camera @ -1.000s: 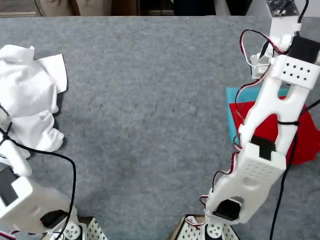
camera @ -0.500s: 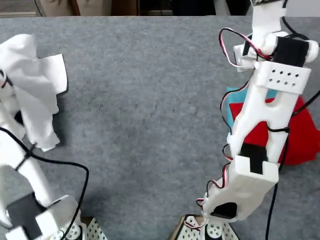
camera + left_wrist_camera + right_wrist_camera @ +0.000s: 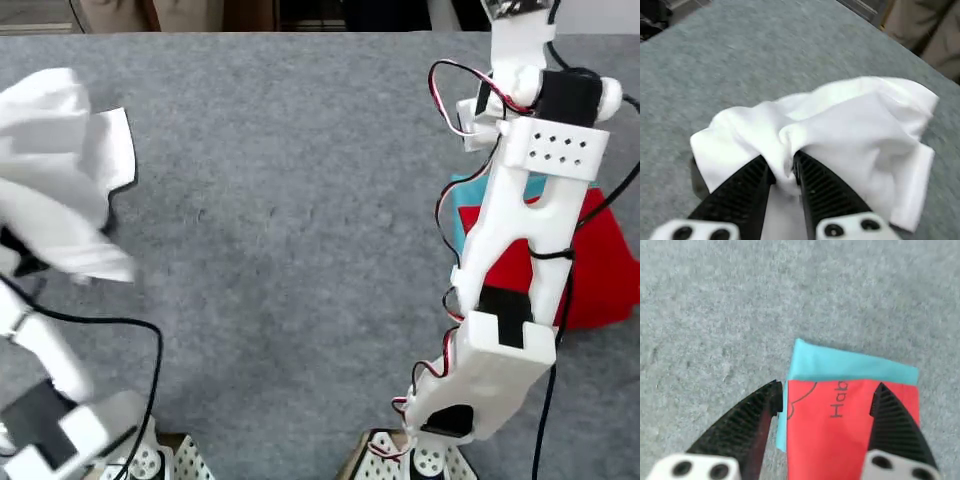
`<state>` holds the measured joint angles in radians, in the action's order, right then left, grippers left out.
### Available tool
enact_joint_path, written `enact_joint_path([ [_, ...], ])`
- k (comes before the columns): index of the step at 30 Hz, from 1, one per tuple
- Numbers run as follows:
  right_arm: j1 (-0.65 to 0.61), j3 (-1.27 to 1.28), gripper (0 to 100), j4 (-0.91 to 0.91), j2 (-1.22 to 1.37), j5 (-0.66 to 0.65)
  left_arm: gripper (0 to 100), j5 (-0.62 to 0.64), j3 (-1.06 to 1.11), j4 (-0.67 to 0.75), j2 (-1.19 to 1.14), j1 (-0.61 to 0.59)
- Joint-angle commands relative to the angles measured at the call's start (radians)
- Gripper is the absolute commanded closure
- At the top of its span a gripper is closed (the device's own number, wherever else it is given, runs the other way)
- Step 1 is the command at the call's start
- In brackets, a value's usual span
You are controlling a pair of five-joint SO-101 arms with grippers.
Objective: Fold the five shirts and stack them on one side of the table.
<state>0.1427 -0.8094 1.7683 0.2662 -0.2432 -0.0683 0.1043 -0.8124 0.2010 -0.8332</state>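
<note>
A crumpled white shirt hangs bunched at the table's left side. My left gripper is shut on a fold of the white shirt, high above the grey cloth. At the right side a folded red shirt lies on a folded teal shirt. The right arm stretches over this stack. My right gripper is open above the stack's edge, with the red shirt and teal shirt between its fingers but not touched.
Grey felt covers the whole table. The two arm bases stand at the near edge. A black cable loops beside the left arm, and red and white wires hang by the right arm's wrist.
The left arm has risen from the near edge and lifted the white shirt, which now hangs more bunched. The right arm has swung a little to the left over the stack.
</note>
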Motion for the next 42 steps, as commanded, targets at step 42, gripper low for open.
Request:
enact_joint_path([
  [42, -0.068, 0.104, 71.0, 0.017, -0.093, -0.008, 98, -0.002, -0.615, -0.551, -0.328, -0.057],
])
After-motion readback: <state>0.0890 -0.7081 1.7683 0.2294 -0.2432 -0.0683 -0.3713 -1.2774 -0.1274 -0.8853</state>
